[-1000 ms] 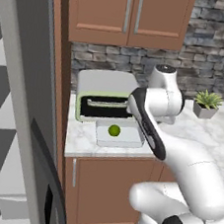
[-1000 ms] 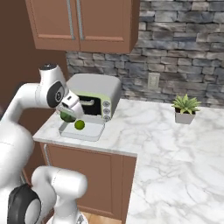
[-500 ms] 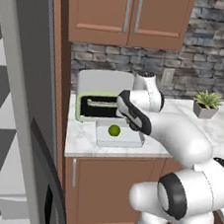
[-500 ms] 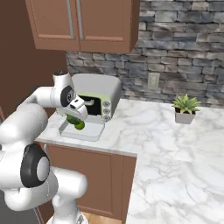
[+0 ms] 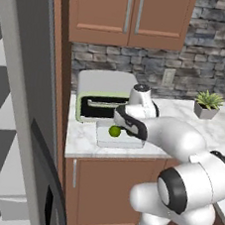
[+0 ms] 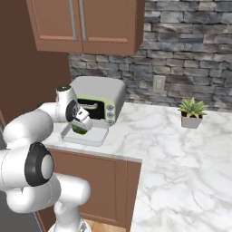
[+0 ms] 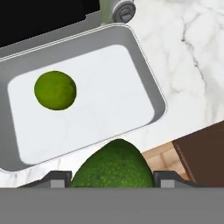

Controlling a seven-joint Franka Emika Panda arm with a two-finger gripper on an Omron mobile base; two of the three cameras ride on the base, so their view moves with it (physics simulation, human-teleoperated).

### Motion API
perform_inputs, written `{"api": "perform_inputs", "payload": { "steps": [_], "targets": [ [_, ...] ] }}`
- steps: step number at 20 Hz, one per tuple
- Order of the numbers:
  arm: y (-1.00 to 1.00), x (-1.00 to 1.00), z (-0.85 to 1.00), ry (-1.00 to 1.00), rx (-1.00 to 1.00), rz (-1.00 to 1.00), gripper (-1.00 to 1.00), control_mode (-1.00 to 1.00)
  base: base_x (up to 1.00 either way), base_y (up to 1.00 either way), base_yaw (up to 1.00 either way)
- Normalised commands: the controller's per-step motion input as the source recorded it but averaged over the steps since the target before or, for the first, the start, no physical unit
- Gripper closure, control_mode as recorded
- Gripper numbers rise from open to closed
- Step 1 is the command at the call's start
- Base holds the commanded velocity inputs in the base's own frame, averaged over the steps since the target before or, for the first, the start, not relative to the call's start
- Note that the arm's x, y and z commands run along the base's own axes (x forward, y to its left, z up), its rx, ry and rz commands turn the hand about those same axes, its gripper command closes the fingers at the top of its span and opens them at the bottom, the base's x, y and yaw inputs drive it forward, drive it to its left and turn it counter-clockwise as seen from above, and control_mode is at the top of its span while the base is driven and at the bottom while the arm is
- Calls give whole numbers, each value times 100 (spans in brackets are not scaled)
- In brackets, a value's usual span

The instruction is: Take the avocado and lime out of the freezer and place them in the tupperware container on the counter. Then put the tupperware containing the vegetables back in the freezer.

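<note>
— Moved since a second ago? Swung left and lower, over the tupperware container [image 7: 144, 74]; hovering with gripper [image 7: 113, 179] pinching the avocado [image 7: 113, 166] between its fingers [image 7: 168, 178].

— And the lime [image 5: 114, 131]? Lying inside the container [image 5: 121, 140], toward one end.

— Around it? Toaster oven [image 5: 103, 99] just behind, touching or nearly so on the counter [image 6: 172, 145]; potted plant [image 6: 191, 113] well apart to the right; freezer [image 5: 18, 123] door open at left.

— In the way? Only the container rim below.
</note>
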Motion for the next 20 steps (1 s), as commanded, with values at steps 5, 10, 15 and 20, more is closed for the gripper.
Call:
{"api": "perform_inputs", "payload": {
  "steps": [5, 10, 15, 20],
  "targets": [
    [0, 23, -36, -14, 0, 0, 100, -100, 0, 0, 0],
    [0, 51, -13, -1, 0, 0, 100, -100, 0, 0, 0],
    [0, 62, -6, 0, 0, 0, 100, -100, 0, 0, 0],
    [1, 36, -16, 0, 0, 0, 100, -100, 0, 0, 0]
  ]
}}
